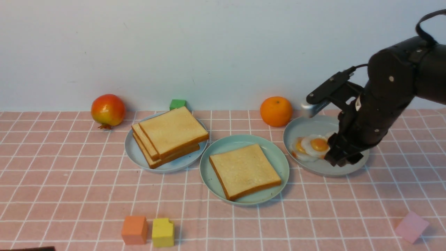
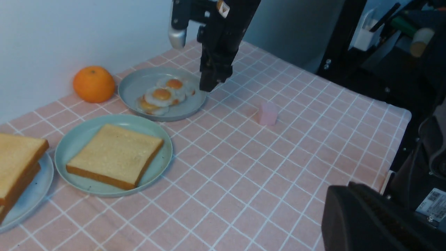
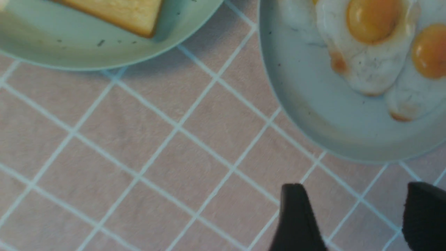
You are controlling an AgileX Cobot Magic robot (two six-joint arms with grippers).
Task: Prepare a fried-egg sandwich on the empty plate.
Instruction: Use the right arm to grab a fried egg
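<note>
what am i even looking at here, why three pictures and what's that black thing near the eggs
It is a two-armed robot at a table with a pink checked cloth. The wide picture looks forward from between its arms; the other two come from cameras on each wrist.

The black thing is the right gripper, a two-fingered claw. Its jaws are apart and hold nothing, hanging over the near edge of the plate with the fried eggs. The left gripper is shut and empty, away from the food.

The green plate in the middle holds one toast slice. Another plate holds a toast stack. An orange, a red-yellow fruit and coloured blocks lie around.

1 toast slice (image 1: 244,170) on mint-green plate (image 1: 275,153)
</note>
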